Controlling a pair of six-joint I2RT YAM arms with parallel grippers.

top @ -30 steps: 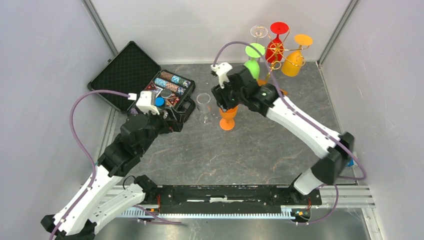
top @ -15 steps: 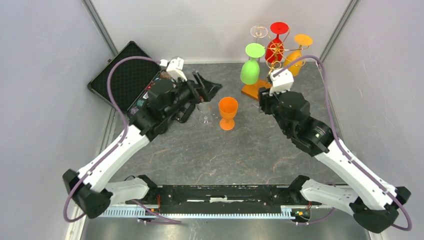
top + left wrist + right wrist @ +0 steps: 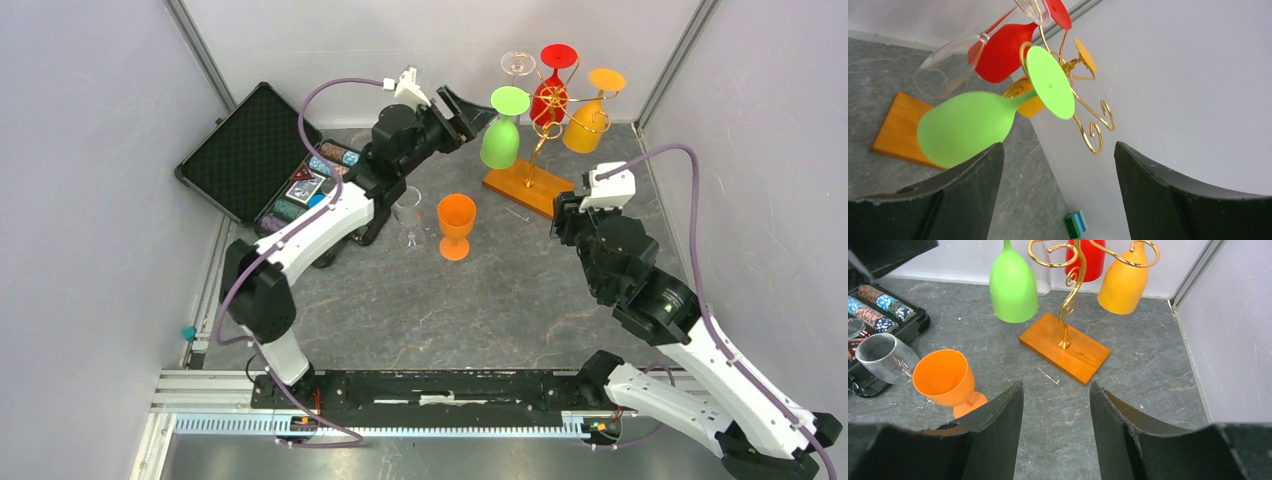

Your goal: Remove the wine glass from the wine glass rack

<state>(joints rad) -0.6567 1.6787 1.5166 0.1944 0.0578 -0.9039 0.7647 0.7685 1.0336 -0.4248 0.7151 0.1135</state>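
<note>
Top external shows the left gripper (image 3: 476, 108) newly swung up to the wine glass rack (image 3: 525, 186), jaws wide and empty, green wine glass (image 3: 499, 143) hanging just ahead of them, while the right gripper (image 3: 1055, 386), also open and empty, has backed away, so the left gripper likely grasps next.

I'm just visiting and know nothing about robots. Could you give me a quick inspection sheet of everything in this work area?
Surface: grey stone-look table.
Job's things: wine glass rack on a wooden base; green glass, red glass, yellow glass and hanging clear glass hang upside down on it; orange glass and standing clear glass stand on the table.
Clutter: open black case of poker chips.
Grippers: left pincer open, close to the green glass, touch unclear; right pincer open, empty, back from the rack.
Cables: left purple cable and right purple cable loop off the arms.
Surroundings: pale walls; metal rail at the near edge.
</note>
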